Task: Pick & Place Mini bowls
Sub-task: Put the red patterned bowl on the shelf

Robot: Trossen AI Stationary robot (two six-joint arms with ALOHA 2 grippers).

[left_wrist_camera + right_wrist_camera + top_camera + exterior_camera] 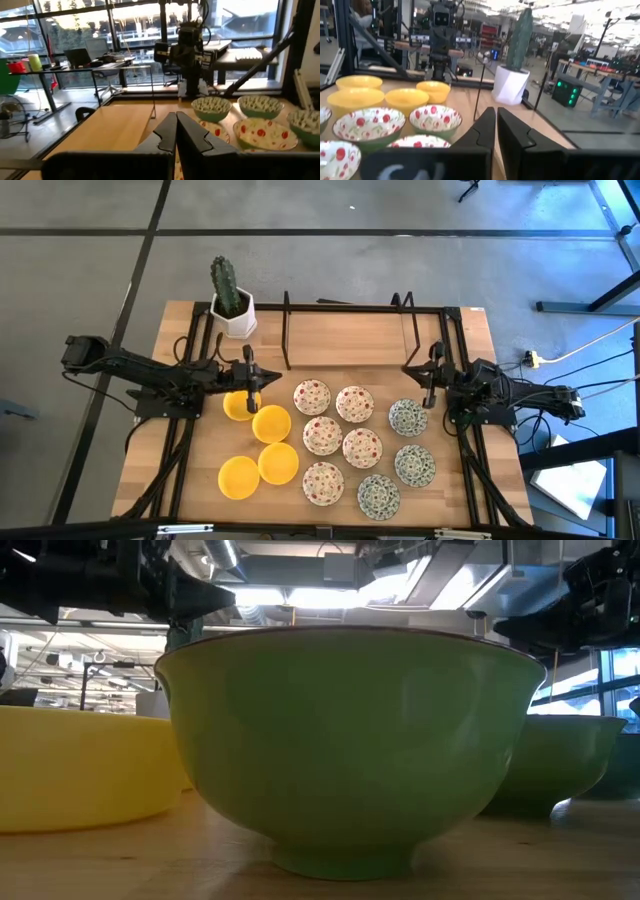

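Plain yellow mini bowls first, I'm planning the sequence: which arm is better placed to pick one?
Probably left: the left gripper, shut, hovers over a yellow round bowl; the right gripper sits by green-patterned bowls.

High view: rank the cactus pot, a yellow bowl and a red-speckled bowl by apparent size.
1. Cactus pot with its cactus, the largest outline.
2. Red-speckled bowl and yellow bowl: these look about alike from above, so I won't rank one over the other.

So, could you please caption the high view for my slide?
Twelve mini bowls grouped by colour between two shut pincers.
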